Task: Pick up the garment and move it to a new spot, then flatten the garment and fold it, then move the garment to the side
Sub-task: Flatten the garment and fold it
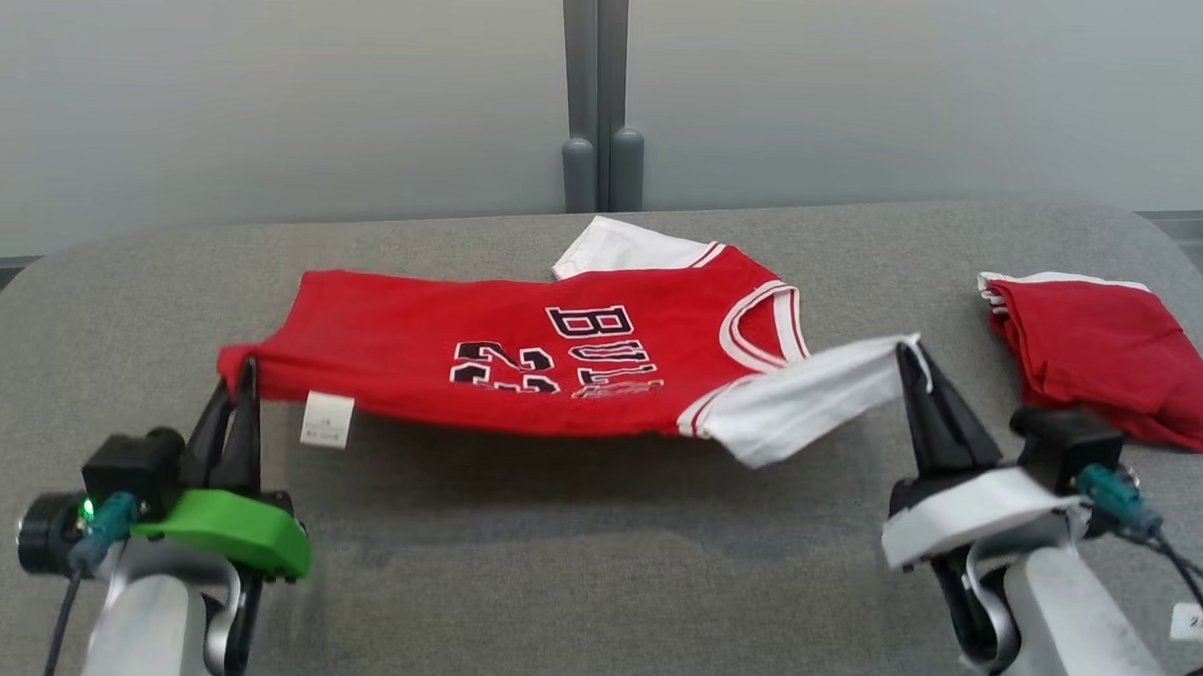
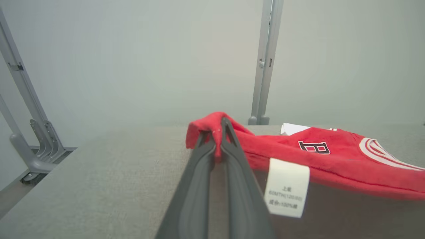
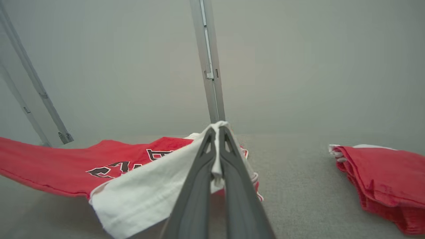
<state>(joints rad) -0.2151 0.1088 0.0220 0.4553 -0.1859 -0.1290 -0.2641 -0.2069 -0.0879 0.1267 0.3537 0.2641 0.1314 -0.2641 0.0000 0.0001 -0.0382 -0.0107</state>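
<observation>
**Both grippers lifting the garment by its near edge.** The left gripper (image 1: 250, 371) is clamping shut on the red hem corner of the garment (image 1: 521, 345), with a small bunch of cloth peeking past its tips. A care label (image 1: 327, 418) is dangling just inboard of its fingers, and is likely to be folded outward if ignored. The right gripper (image 1: 906, 354) is pinching closed on the very tip of the white sleeve (image 1: 810, 390). This bite is looking thin, and the sleeve is pulling taut, so any further spreading of the arms is risking a slip or a stretched seam.

Between the two tools the near edge is hanging clear of the table (image 1: 553, 576) and casting a shadow. Beyond the fingertips the far part appears to be resting on the surface, so a carry begun too low is likely to drag and wrinkle it. The far sleeve (image 1: 625, 247) is lying turned up past the shirt's body and may be trapped in a later fold.

Outboard of the right gripper and just beyond it, a folded red cloth (image 1: 1101, 350) is sitting near enough to be snagged by a sideways swing.

The table is showing a grey woven covering with rounded far corners, probably offering some friction to sliding cloth. Behind it, pale frosted panels (image 1: 270, 86) are meeting at a grey post (image 1: 598, 88).
</observation>
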